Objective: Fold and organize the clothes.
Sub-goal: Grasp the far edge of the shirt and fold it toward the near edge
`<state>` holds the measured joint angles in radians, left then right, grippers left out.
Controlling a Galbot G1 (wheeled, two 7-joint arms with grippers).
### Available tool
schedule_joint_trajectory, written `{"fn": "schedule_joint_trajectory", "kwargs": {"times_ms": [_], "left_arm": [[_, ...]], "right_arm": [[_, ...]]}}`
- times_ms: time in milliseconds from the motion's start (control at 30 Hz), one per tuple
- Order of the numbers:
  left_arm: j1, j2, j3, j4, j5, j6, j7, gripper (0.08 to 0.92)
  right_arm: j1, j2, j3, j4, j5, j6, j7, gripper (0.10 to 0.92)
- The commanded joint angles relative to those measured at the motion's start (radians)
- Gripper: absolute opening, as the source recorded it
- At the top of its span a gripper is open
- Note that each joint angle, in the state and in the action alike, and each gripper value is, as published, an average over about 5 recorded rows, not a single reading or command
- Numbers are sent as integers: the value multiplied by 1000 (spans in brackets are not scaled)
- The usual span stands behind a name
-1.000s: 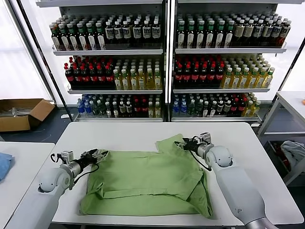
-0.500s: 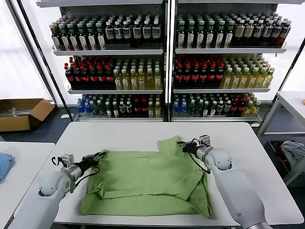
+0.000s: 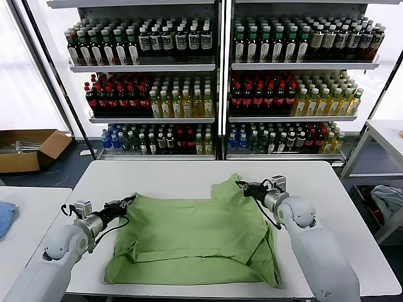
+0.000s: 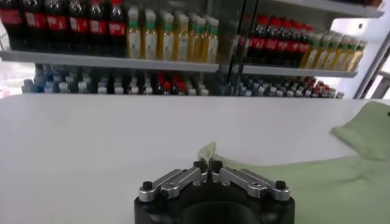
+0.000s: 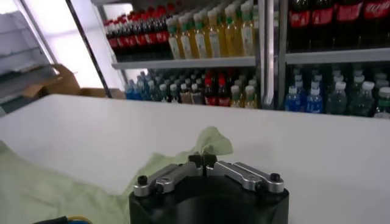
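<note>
A white counter (image 3: 189, 176) is seen in front. Behind it, tall shelves (image 3: 217, 66) are filled with rows of bottles (image 3: 157, 104). A brown box (image 3: 28, 150) is seen on the floor. A blue cloth (image 3: 5, 217) is laid on a side counter.

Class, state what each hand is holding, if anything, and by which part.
Both hold the green shirt: the left hand pinches its far left corner, the right hand its far right corner.

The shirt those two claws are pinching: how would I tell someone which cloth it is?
Look at the white table in front of the drink shelves. The shirt is the big light green cloth spread flat across it, with the left gripper shut on one far corner and the right gripper on the other. The cloth at the left edge is blue.
</note>
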<state>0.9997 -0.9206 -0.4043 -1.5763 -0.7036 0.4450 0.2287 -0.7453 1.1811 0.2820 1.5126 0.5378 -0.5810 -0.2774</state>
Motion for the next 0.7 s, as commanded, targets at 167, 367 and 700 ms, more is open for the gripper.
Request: {"fn": "schedule_joint_trajectory", "kwargs": {"times_ms": [167, 367, 700], "left_arm": [[191, 27, -156, -236, -24, -19, -23, 88], [346, 28, -245, -342, -27, -23, -34, 88], [584, 16, -354, -487, 7, -6, -38, 88]], "right_arm": [[-337, -98, 162, 431, 136, 2, 55, 106], [-556, -152, 290, 593, 151, 3, 59, 106], [-853, -126, 379, 729, 128, 5, 84, 106]]}}
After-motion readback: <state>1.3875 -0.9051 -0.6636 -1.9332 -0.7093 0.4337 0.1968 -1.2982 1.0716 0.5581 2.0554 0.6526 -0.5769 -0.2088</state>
